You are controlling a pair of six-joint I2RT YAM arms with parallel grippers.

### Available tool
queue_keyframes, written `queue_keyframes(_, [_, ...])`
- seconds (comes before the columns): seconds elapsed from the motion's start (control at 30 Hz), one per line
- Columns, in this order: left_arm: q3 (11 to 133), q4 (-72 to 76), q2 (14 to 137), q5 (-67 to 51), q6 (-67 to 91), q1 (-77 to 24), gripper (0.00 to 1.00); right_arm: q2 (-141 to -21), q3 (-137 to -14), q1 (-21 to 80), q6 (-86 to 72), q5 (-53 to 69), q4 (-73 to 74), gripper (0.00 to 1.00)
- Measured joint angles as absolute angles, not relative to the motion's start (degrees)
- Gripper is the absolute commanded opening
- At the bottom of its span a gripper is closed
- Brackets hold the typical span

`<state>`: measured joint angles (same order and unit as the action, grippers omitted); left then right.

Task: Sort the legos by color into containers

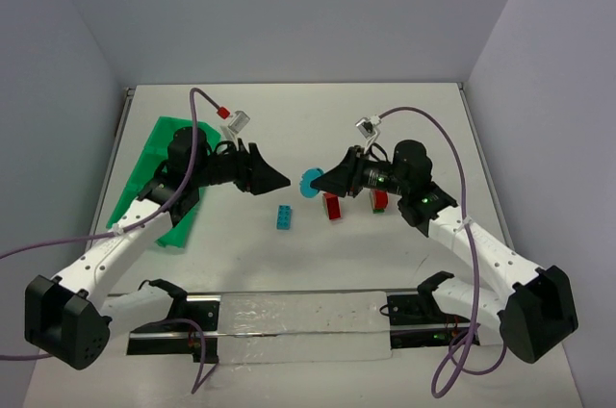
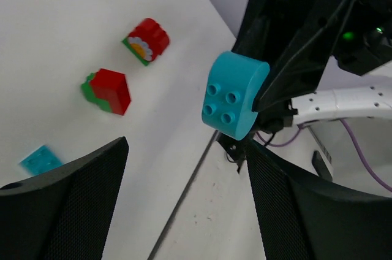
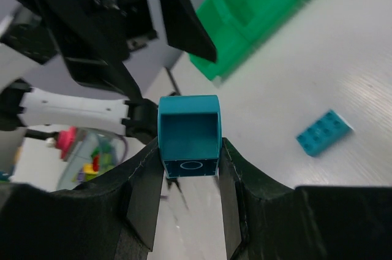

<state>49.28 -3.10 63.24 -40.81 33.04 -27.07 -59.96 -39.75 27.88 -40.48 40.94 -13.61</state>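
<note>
My right gripper (image 1: 322, 182) is shut on a teal rounded lego (image 1: 310, 183) and holds it above the table, hollow underside toward the right wrist camera (image 3: 188, 132). My left gripper (image 1: 279, 180) is open and empty, facing it a short way to the left. In the left wrist view the teal lego (image 2: 234, 103) hangs just beyond the gap between my open jaws. A flat teal-blue lego (image 1: 285, 217) lies on the table below both grippers. Two red-and-green legos (image 1: 333, 207) (image 1: 380, 199) lie under the right arm. The green tray (image 1: 159, 177) lies at the left.
The table's near edge carries a clear strip (image 1: 308, 321) between the arm bases. Purple cables (image 1: 423, 119) loop over both arms. Walls close in the left, right and back sides.
</note>
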Motion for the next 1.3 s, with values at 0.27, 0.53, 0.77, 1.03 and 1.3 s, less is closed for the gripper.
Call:
queue_keyframes(0.27, [48.38, 3.91, 65.17, -46.77, 35.56, -28.51, 0.83, -61.54, -39.72, 28.04, -50.52, 42.50, -24.15, 0.16])
queue_keyframes(0.53, [48.23, 11.01, 67.83, -50.82, 39.59, -29.82, 0.75, -64.96, -39.75, 29.52, -53.57, 42.76, -27.56, 0.17])
queue_keyframes(0.77, [48.10, 13.64, 68.71, -52.06, 41.75, -30.49, 0.28, -66.57, -39.86, 30.74, -54.84, 43.11, -30.05, 0.17])
queue_keyframes(1.03, [48.03, 12.08, 68.64, -51.46, 41.11, -30.49, 0.00, -66.49, -40.53, 30.87, -53.44, 42.33, -27.86, 0.95])
queue_keyframes(1.3, [48.60, -2.25, 62.60, -41.85, 35.77, -26.28, 0.00, -60.53, -48.96, 30.58, -42.83, 22.19, -2.71, 1.00])
